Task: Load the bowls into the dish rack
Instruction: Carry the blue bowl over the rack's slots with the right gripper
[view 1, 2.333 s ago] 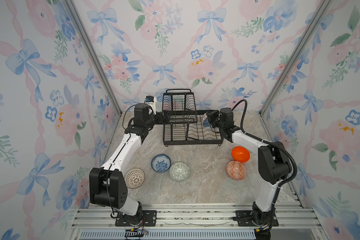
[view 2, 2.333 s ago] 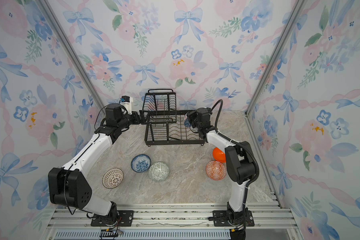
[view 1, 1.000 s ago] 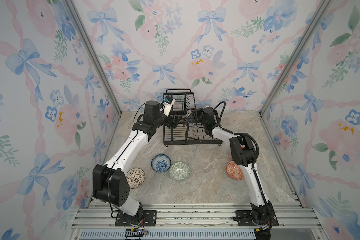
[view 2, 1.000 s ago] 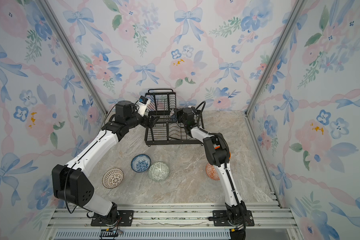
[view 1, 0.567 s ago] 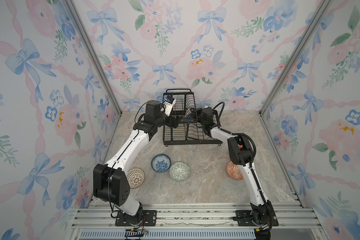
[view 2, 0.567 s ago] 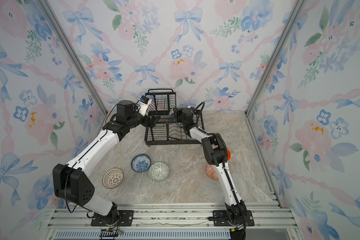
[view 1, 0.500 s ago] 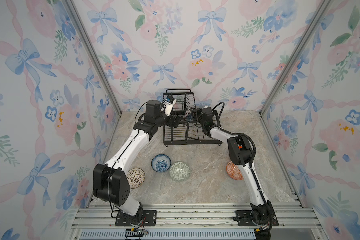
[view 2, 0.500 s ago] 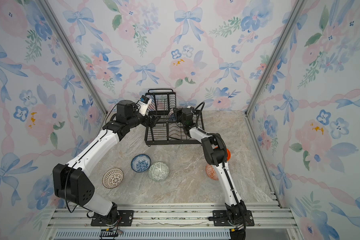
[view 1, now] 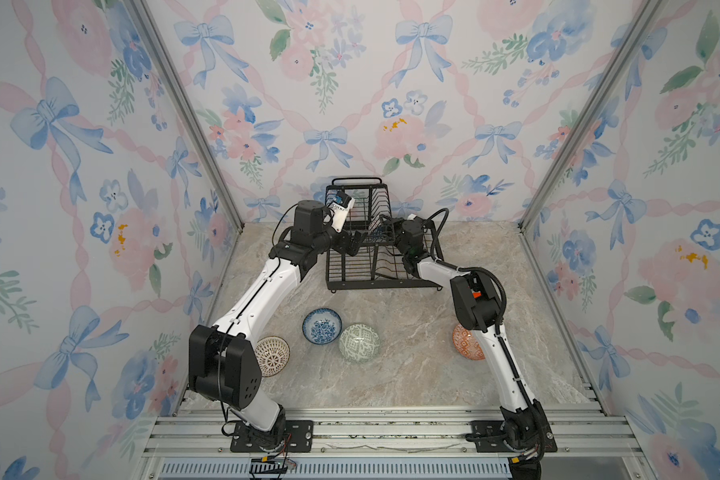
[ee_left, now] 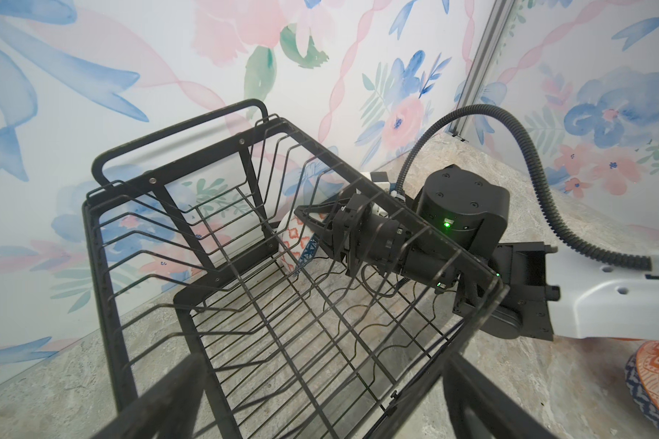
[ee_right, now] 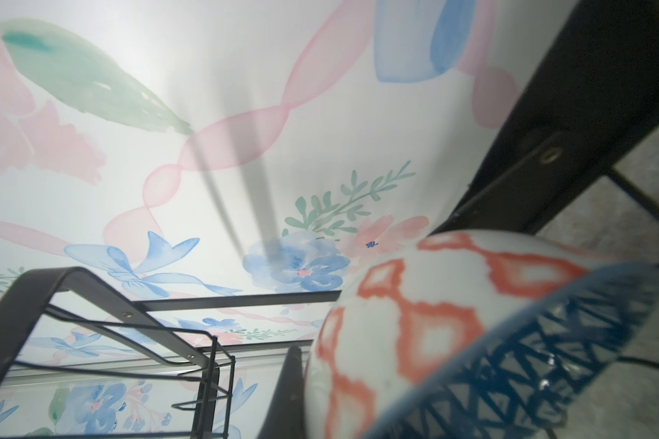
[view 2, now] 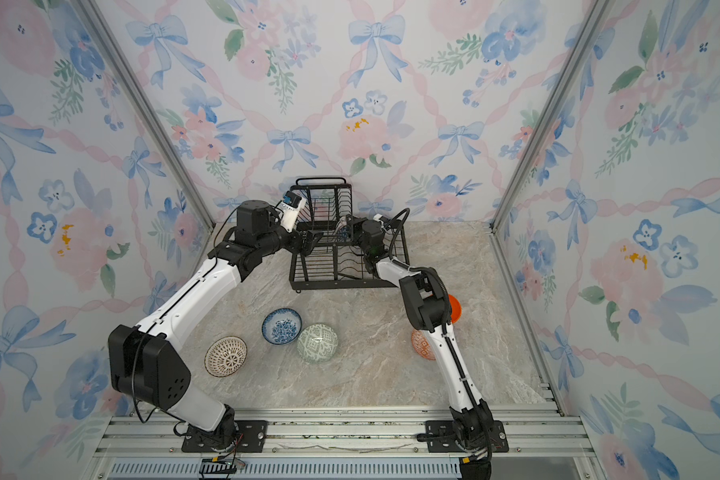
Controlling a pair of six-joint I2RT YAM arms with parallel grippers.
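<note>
A: Stock in front of the rack [view 1: 375, 270], nearest first?

B: Item 1, brown bowl [view 1: 272, 356]. On the worktop [view 1: 412, 374], well in front of the rack, off its left corner, upright.
Item 2, green bowl [view 1: 358, 343]. In front of the rack's middle, upright.
Item 3, orange-white bowl [view 1: 463, 343]. In front of the rack's right corner, partly behind the right arm.
Item 4, blue bowl [view 1: 321, 326]. Just beside the green bowl and a little nearer the rack. I cannot tell whether the two touch.
Item 5, orange bowl [view 2: 456, 309]. Off the rack's right front corner, mostly hidden by the arm, seen in a top view only.

A: And at the rack itself?

B: Left hand [view 1: 356, 245]. At the rack's left side, level with the raised basket, jaws wide apart, empty.
Right hand [ee_left: 312, 228]. Reaching in over the rack's right wall, clamped on the rim of item 6.
Item 6, blue-rimmed bowl [ee_left: 294, 243]. White with orange diamonds outside. Tilted on edge inside the rack, over the lower tray, by the post under the raised basket. I cannot tell whether it rests on the wires.
</note>
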